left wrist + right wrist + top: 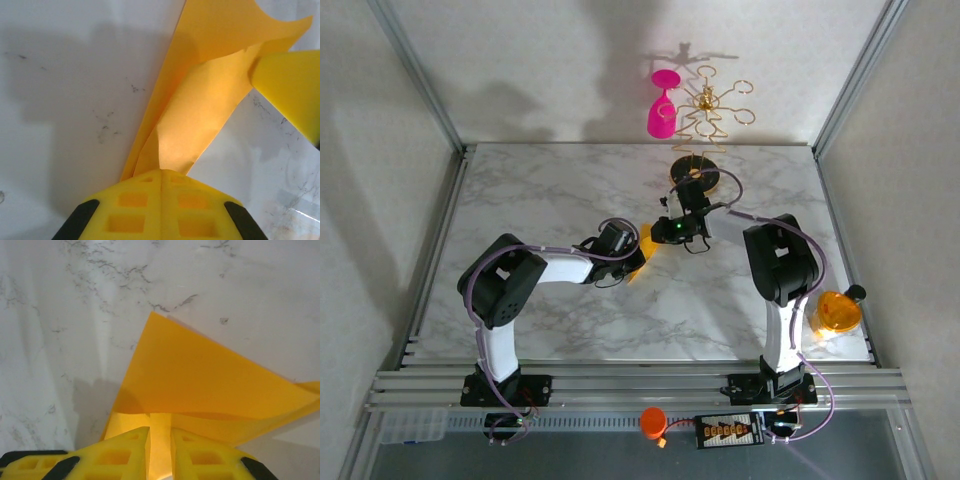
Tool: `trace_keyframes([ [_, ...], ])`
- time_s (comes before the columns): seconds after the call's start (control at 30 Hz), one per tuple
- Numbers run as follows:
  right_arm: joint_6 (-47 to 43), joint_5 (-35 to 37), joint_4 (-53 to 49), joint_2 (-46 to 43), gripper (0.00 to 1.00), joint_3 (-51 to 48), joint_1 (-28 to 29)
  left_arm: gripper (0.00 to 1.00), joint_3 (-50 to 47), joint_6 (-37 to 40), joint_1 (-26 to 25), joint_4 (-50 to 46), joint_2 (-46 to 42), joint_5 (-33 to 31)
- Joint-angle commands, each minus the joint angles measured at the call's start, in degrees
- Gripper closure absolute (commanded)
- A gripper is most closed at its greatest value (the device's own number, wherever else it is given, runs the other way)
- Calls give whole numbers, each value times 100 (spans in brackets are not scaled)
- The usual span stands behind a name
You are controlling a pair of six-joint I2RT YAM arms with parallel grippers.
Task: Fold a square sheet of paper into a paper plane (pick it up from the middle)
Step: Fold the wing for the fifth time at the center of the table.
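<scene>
Left gripper (161, 172) is clamped tight on 1 end of the paper (200, 120). Right gripper (160, 432) has the opposite edge between its jaws, still part open. The paper sits part-folded, apparently lifted off the table (60, 315) mid-workspace, probably so the 2 flaps line up for creasing.

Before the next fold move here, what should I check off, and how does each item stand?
1. Left gripper shut on paper: ok.
2. Right gripper pinching the paper's edge: not yet, jaws still part open.
3. Paper flat: not ok, one corner curls in the left wrist view.
4. Folded layers' edges aligned: cannot tell.
5. Stand base clear of right gripper: cannot tell, they sit close together in the top view.
</scene>
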Motion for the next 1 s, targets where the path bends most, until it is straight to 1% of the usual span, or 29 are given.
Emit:
trace_keyframes([
  [0.0, -125, 158, -80, 269, 81, 240, -50, 100, -186, 77, 58, -635, 106, -176],
  [0.17, -93, 195, -79, 382, 81, 311, -59, 100, -194, 164, 61, -698, 107, -98],
  [0.47, 151, 784, -577, 607, 81, 262, -66, 100, -164, 583, 102, -917, -34, -21],
  [0.6, 264, 783, -611, 638, 82, 57, -58, 100, 64, 889, 102, -619, -244, 410],
  [0.7, 315, 739, -567, 627, 82, -68, -57, 98, 263, 915, 102, -379, -323, 652],
  [0.97, 361, 702, -558, 632, 82, -119, -39, 96, 679, 940, 102, -313, 219, 874],
])
